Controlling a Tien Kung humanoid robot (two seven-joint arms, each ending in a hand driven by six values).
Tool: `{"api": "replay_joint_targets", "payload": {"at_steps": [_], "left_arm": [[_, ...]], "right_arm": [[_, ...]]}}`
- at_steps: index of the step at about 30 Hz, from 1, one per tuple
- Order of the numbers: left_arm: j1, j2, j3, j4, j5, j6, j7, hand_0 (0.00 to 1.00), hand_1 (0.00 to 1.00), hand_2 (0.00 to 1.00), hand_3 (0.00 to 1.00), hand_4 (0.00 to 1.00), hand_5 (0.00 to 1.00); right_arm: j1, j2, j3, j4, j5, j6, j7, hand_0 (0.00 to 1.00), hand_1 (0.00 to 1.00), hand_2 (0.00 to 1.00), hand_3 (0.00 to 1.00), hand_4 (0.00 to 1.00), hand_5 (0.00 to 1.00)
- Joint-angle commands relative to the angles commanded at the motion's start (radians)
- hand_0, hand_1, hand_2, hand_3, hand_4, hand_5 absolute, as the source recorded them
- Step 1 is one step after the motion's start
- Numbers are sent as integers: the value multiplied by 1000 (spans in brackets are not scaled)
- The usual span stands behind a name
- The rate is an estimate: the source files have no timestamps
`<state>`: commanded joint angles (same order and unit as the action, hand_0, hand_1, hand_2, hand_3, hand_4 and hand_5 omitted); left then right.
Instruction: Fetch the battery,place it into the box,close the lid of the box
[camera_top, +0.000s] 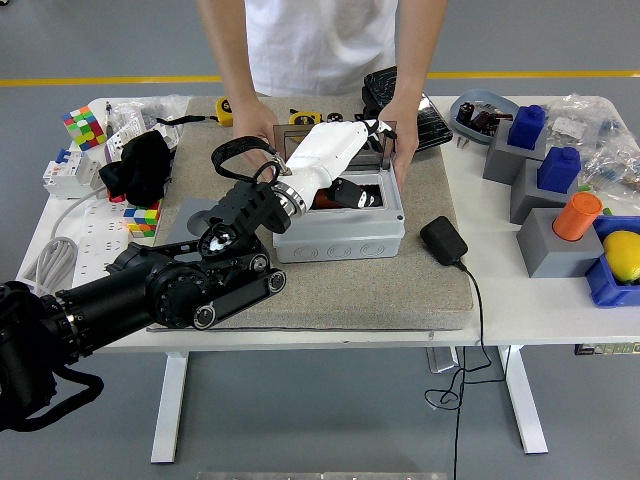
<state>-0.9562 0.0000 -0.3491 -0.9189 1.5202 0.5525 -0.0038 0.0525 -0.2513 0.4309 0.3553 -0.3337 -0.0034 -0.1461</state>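
Observation:
The grey box (340, 240) stands on a grey mat, with its dark see-through lid (299, 134) raised upright at the back. An orange battery (322, 201) lies low in the box opening, mostly hidden under my hand. My left hand (345, 152), white with black fingertips, reaches over the opening. Its fingers stretch out toward the lid and hold nothing. A person at the far side steadies the box with one hand (252, 119) at its left and the other (400, 130) at the lid's right edge. My right arm is out of view.
A black adapter (442, 240) with its cable lies right of the box. Grey blocks with blue (528, 126) and orange (577, 215) cylinders stand at the right, beside a blue bin holding a yellow fruit (622, 255). Colour cubes (84, 125), a black cloth (135, 165) and clutter lie at the left.

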Motion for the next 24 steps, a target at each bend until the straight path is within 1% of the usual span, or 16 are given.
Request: {"api": "replay_joint_targets", "payload": {"at_steps": [1, 2, 4, 7, 8, 10, 13, 14, 15, 17, 19, 20, 24], "left_arm": [[1, 0, -10, -10, -16, 11, -24, 331, 437, 480, 617, 998, 13], [2, 0, -23, -19, -28, 22, -48, 413, 557, 524, 606, 948, 234], [-1, 0, -38, -25, -31, 31, -60, 413, 557, 524, 606, 948, 234], [-12, 0, -51, -13, -29, 4, -14, 413, 557, 524, 606, 948, 234], [-15, 0, -51, -8, -28, -8, 3, 754, 809, 786, 812, 971, 557], [-22, 0, -53, 5, -27, -46, 48, 754, 809, 786, 812, 971, 557], [-27, 0, -55, 19, -32, -93, 99, 754, 809, 786, 812, 971, 557], [-28, 0, -56, 24, -32, -105, 110, 914, 929, 905, 914, 990, 740], [-29, 0, -58, 28, -30, -115, 120, 914, 929, 905, 914, 990, 740], [-31, 2, -64, 33, -27, -122, 129, 914, 929, 905, 914, 990, 740], [-30, 4, -68, 33, -23, -121, 130, 914, 929, 905, 914, 990, 740], [-30, 4, -70, 33, -21, -117, 130, 930, 939, 914, 922, 993, 766], [-35, 2, -60, 46, -9, -125, 149, 930, 939, 914, 922, 993, 766]], "right_arm": [[0, 0, 0, 0, 0, 0, 0, 705, 727, 721, 703, 998, 716], [0, 1, 0, 0, 0, 0, 0, 704, 727, 721, 703, 998, 716], [0, 1, 0, 0, 0, 0, 0, 704, 727, 721, 703, 998, 716], [2, 2, 2, 1, -2, 0, 1, 704, 727, 721, 703, 998, 716], [2, 2, 3, 2, -3, -1, 1, 704, 727, 721, 704, 998, 716], [4, 1, 3, 2, -4, -1, 1, 704, 727, 721, 704, 998, 716], [4, 2, 3, 1, -1, -1, 0, 704, 727, 721, 704, 998, 716], [3, 2, 2, 1, -1, 0, 0, 704, 727, 721, 704, 998, 716], [3, 2, 2, 1, 0, 0, 0, 704, 727, 721, 704, 998, 716], [3, 1, 1, 0, 1, 0, 0, 704, 727, 721, 704, 998, 716], [2, 1, 0, 0, 2, 0, 0, 704, 727, 721, 704, 998, 716], [2, 1, -1, 0, 2, 0, 0, 704, 727, 721, 704, 998, 716], [3, 1, 0, 0, 2, 0, 0, 704, 727, 721, 704, 998, 716]]}}
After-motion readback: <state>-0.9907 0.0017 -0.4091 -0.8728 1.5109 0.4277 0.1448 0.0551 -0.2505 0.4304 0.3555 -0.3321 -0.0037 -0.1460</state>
